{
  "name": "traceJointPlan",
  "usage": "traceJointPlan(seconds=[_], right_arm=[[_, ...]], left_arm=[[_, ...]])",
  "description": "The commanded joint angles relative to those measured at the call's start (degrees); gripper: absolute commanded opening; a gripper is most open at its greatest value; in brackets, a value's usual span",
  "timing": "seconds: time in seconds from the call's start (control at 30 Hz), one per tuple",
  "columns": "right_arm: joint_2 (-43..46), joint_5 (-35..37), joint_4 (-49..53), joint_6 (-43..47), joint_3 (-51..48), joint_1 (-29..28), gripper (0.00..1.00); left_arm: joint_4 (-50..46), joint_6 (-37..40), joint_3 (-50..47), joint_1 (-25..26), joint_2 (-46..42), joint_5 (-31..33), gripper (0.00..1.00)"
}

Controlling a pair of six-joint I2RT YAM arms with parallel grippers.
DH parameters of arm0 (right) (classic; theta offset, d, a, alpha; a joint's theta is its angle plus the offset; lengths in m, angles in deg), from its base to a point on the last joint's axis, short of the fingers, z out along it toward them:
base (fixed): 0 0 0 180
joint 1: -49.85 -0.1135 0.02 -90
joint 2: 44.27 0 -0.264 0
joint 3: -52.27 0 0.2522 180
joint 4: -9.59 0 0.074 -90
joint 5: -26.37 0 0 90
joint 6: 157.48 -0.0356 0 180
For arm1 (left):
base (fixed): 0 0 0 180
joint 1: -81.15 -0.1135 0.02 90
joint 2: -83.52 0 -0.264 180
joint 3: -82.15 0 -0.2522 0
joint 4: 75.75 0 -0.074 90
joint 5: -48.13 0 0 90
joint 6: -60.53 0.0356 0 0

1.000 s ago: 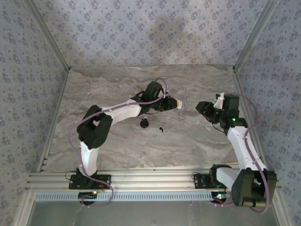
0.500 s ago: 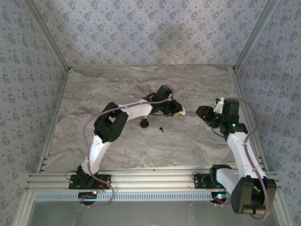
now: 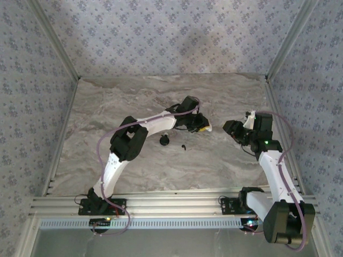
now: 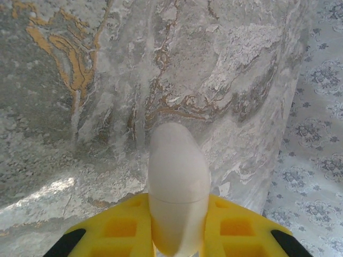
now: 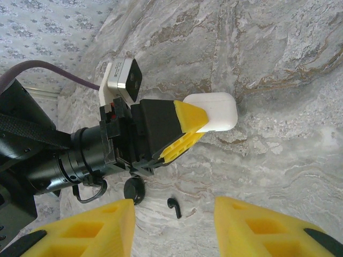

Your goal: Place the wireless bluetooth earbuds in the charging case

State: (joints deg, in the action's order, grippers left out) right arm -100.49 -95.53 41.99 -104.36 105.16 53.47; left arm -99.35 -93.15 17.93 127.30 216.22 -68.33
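1. Left gripper (image 3: 202, 127) is clenched on the white charging case (image 3: 207, 127), about mid table (image 3: 123, 96). The case is lifted or just off the surface; I cannot tell which.
2. The yellow fingers (image 4: 120, 227) pinch one end of the case, and its rounded free end sticks out right, toward the other arm. This is likely a presenting hold, so the second arm can work on the case.
3. The left wrist view shows a seam line across the case, so the lid looks closed. By my judgement it needs opening before anything goes in.
4. Right gripper (image 3: 231, 128) is at the right of the table, pointed left at the case and near it but apart. Its jaws are released with nothing between them.
5. A black earbud (image 5: 173, 206) lies loose on the table, near side of the case and not in it.
6. A black round piece (image 5: 134, 191) sits just left of that earbud. It is too small to tell whether it is a bud or a small case.
7. Progress: early. No insertion is done yet.
8. Risk: the case is smooth and gripped at one end only, so it could twist under a push.
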Motion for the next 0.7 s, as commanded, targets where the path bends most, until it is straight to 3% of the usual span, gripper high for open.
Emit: traceJointPlan(seconds=[0.0, 0.67], right_arm=[[0.72, -0.62, 0.57, 0.21, 0.62, 0.02, 0.44], [0.22, -0.54, 0.92, 0.32, 2.09, 0.31, 0.45]], left_arm=[[-4.73, 0.25, 2.97, 0.30, 1.04, 0.88, 0.15], [-18.56, 6.24, 8.11, -0.31, 1.02, 4.22, 0.29]])
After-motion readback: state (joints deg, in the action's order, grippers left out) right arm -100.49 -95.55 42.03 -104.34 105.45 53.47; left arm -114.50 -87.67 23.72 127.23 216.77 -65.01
